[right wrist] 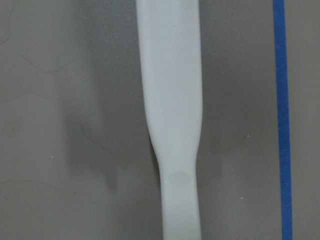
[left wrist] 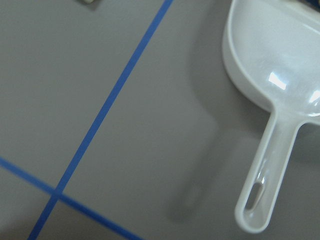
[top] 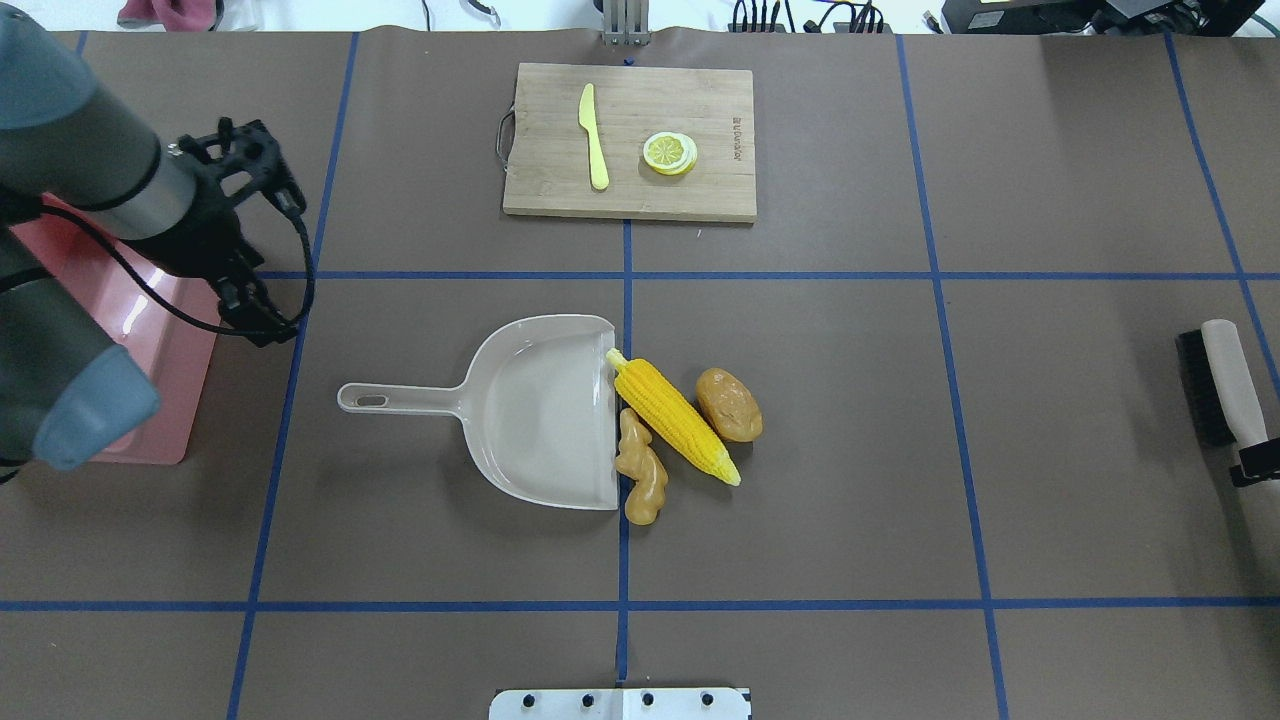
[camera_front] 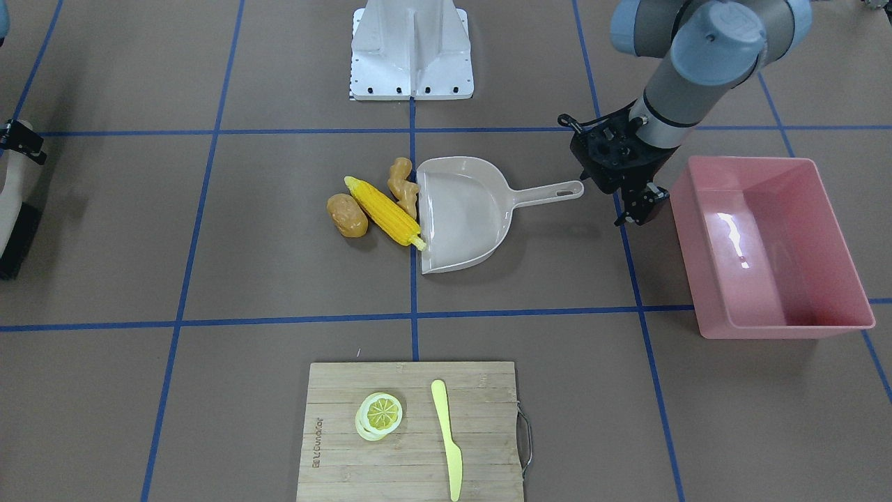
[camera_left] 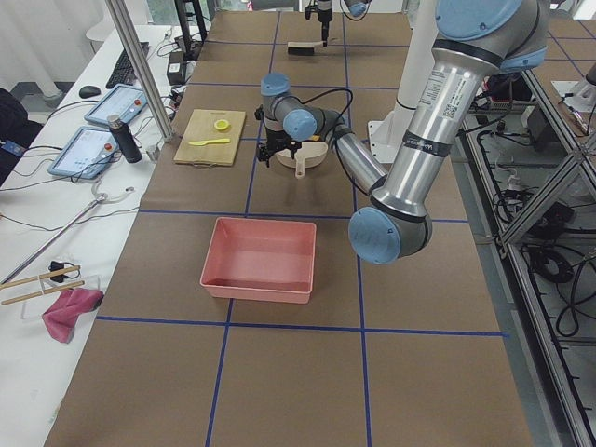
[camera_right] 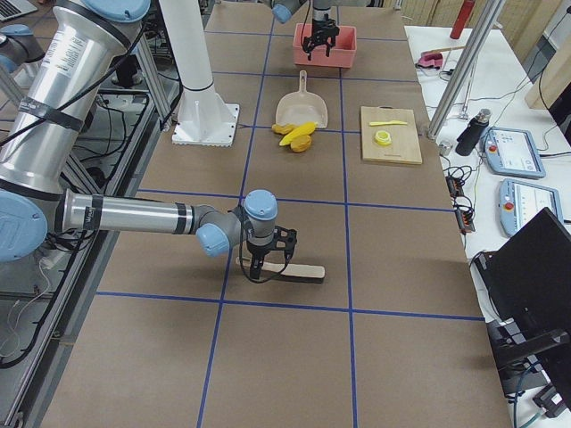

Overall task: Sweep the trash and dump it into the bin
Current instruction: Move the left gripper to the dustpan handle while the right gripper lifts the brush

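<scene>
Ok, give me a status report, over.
Left gripper open, empty, near dustpan handle. Right gripper at brush, open. Corn, potato, ginger at dustpan mouth; bin empty. Knife, lemon on board, out of the way.

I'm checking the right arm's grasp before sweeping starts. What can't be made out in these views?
- Right gripper: cut off by the edge in the front and overhead views; its wrist view shows only the brush handle, no fingers; it is open, though.
- Bin: mostly hidden by the left arm in the overhead view.
- Corn, potato, ginger: hidden behind the left arm in the exterior left view.
</scene>
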